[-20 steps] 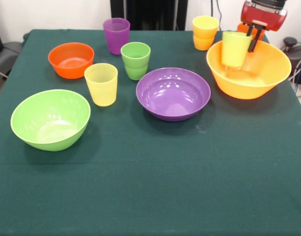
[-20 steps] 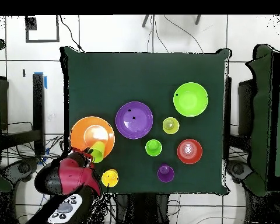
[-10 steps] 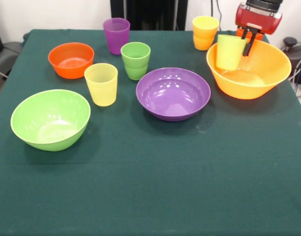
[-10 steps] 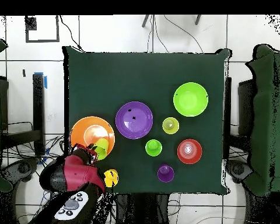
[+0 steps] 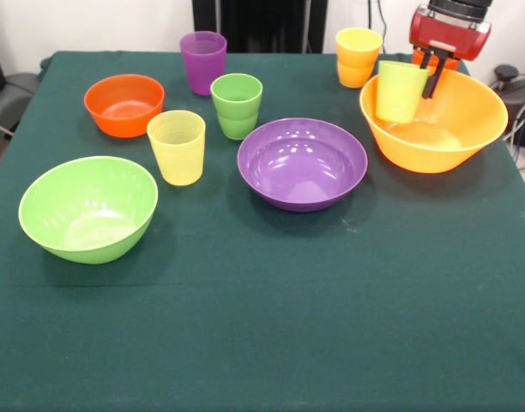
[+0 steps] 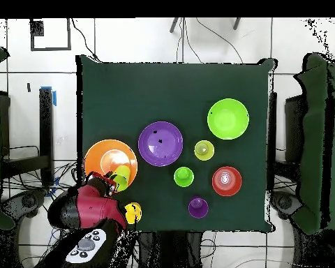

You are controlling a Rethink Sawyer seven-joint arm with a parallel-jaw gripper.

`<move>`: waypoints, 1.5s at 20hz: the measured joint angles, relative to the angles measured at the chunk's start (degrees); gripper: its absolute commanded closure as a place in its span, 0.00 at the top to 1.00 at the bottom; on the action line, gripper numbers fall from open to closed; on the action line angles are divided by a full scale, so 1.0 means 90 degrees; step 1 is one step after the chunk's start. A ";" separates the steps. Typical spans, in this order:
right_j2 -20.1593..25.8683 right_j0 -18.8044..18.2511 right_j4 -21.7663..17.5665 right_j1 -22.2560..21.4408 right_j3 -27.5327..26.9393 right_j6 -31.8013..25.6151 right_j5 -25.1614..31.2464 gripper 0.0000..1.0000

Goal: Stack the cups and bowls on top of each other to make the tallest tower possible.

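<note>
One orange cup [image 5: 425, 55] hides behind the gripper [image 5: 434, 70].

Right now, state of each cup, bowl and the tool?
tool: shut on lime green cup
lime green cup: held tilted over yellow-orange bowl
yellow-orange bowl: upright
purple bowl: upright, empty
lime green bowl: upright, empty
orange bowl: upright, empty
purple cup: upright
dark green cup: upright
pale yellow cup: upright
yellow-orange cup: upright
</note>
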 measured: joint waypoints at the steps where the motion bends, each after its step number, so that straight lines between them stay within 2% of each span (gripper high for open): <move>1: 0.0000 0.0000 0.0000 0.0001 0.0000 0.0000 0.0000 0.00; 29: 0.0001 0.0000 0.0013 0.0472 -0.0310 0.0000 -0.0385 0.00; 30: 0.0001 0.0000 0.0033 0.0472 -0.0316 0.0000 -0.0386 1.00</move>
